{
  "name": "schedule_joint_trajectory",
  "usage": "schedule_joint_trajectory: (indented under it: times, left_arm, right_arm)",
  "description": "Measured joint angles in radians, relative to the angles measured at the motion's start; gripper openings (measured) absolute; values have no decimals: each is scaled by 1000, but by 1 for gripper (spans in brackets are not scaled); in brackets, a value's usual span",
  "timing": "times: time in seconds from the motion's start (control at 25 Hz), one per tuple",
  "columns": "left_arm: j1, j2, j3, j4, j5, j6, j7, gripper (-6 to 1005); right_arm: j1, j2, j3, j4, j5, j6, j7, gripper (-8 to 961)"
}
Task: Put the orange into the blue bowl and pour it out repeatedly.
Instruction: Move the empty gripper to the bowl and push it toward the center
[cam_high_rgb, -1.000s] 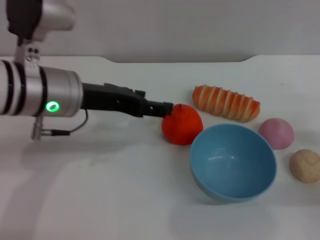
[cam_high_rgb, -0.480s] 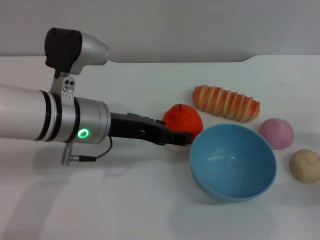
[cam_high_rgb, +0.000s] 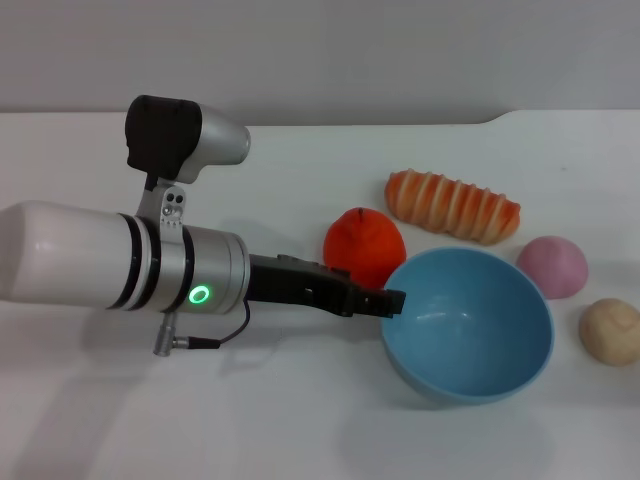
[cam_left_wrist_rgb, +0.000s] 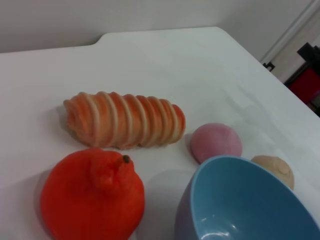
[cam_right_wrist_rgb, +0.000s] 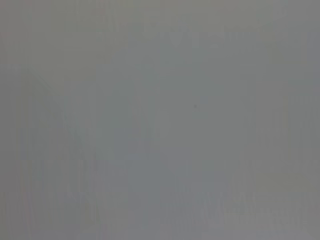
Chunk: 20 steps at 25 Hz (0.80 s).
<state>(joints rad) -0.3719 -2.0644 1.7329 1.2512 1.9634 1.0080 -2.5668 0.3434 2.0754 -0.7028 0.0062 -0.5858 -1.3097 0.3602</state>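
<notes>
A white table (cam_high_rgb: 300, 420) lies under me, a grey wall behind. My left gripper (cam_high_rgb: 388, 301) reaches to the near rim of the blue bowl (cam_high_rgb: 470, 330); I cannot tell how wide it stands. The orange (cam_high_rgb: 364, 245) sits just beyond my fingertips, beside the bowl. My left wrist view shows its stem nub; my right wrist view shows plain grey.
</notes>
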Motion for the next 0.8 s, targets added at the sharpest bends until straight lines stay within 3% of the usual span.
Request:
schedule_joint_trajectory:
  times: [0.8]
  left_arm:
    - [-42, -3, 160, -89, -17, -187, -2, 814]
  right_arm:
    - [-9, 2, 27, 0, 0, 0, -1, 693]
